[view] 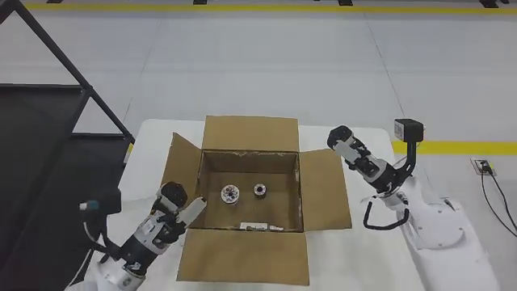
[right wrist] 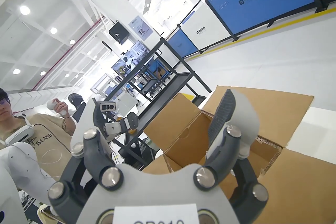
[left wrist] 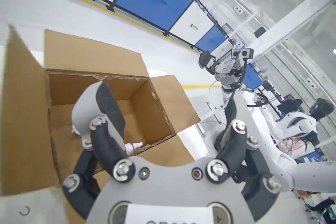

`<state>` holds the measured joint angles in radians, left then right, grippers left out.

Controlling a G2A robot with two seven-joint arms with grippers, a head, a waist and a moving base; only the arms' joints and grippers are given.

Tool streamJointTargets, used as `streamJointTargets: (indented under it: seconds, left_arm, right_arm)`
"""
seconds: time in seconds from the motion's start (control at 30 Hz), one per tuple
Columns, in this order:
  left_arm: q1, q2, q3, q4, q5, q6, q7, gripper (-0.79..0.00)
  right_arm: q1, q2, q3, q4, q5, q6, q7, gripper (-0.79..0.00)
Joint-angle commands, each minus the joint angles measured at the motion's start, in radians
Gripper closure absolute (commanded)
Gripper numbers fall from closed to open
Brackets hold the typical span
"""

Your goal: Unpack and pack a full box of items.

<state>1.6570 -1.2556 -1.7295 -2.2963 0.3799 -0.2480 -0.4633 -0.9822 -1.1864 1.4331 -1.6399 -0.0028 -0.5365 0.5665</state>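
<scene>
Closest to me, my left gripper (left wrist: 168,109) hangs over the near part of the left flap of the open brown cardboard box (view: 250,162). Its fingers (left wrist: 107,104) are spread wide with nothing between them. My right gripper (right wrist: 160,114) is held off the box's right side, just past the far corner of the right-hand flap. Its fingers (right wrist: 223,112) are also splayed apart and hold nothing.

The box sits in the middle of the white table (view: 153,141) with all four flaps folded out. Against its near wall lies a slim white tube-like item (view: 260,227); I can't tell exactly what it is. Further in, on the box floor, a small white round piece (view: 231,193) sits just beside a small dark ring-shaped piece (view: 260,189), and the two do not touch. Beyond them the far flap (view: 249,132) lies back towards the pale floor.

By my reading the box is far from full, with three small things on its bottom. So either the unpacking is nearly done with these three left to lift out, or the packing has barely begun. I can't say which. My next grasp would have to go down inside the walls.
</scene>
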Motion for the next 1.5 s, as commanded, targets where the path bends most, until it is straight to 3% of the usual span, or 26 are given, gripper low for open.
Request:
streamJointTargets:
  seconds: [0.0, 0.3, 0.47, 0.6, 0.77, 0.93, 1.07, 1.47]
  left_arm:
    - [0.011, 0.0, -0.006, 0.0, -0.003, -0.006, 0.005, -0.785]
    - [0.011, 0.0, -0.006, 0.0, -0.003, -0.006, 0.005, -0.785]
    - [-0.011, 0.0, 0.005, 0.02, -0.047, 0.034, 0.022, -0.785]
    - [-0.018, 0.002, -0.087, 0.055, -0.143, 0.079, 0.052, -0.785]
    - [0.031, 0.003, -0.236, 0.108, -0.281, 0.081, 0.078, -0.785]
    - [0.086, 0.002, -0.373, 0.16, -0.409, 0.052, 0.085, -0.785]
    - [0.111, 0.002, -0.436, 0.182, -0.481, 0.042, 0.082, -0.785]
    - [0.114, 0.004, -0.449, 0.19, -0.556, 0.011, 0.028, -0.785]
  right_arm:
    - [0.0, 0.0, 0.001, 0.0, 0.0, -0.001, 0.0, -0.785]
    - [0.0, 0.0, 0.001, 0.0, 0.0, -0.001, 0.0, -0.785]
    - [0.05, -0.001, -0.094, -0.046, -0.172, 0.06, 0.085, -0.785]
    - [0.141, -0.008, -0.206, -0.077, -0.389, 0.154, 0.161, -0.785]
    - [0.286, -0.028, -0.39, -0.063, -0.632, 0.277, 0.31, -0.785]
    - [0.428, -0.065, -0.567, 0.028, -0.749, 0.329, 0.431, -0.785]
    - [0.534, -0.106, -0.7, 0.135, -0.799, 0.377, 0.527, -0.785]
    - [0.702, -0.267, -0.961, 0.474, -0.784, 0.501, 0.525, -0.785]
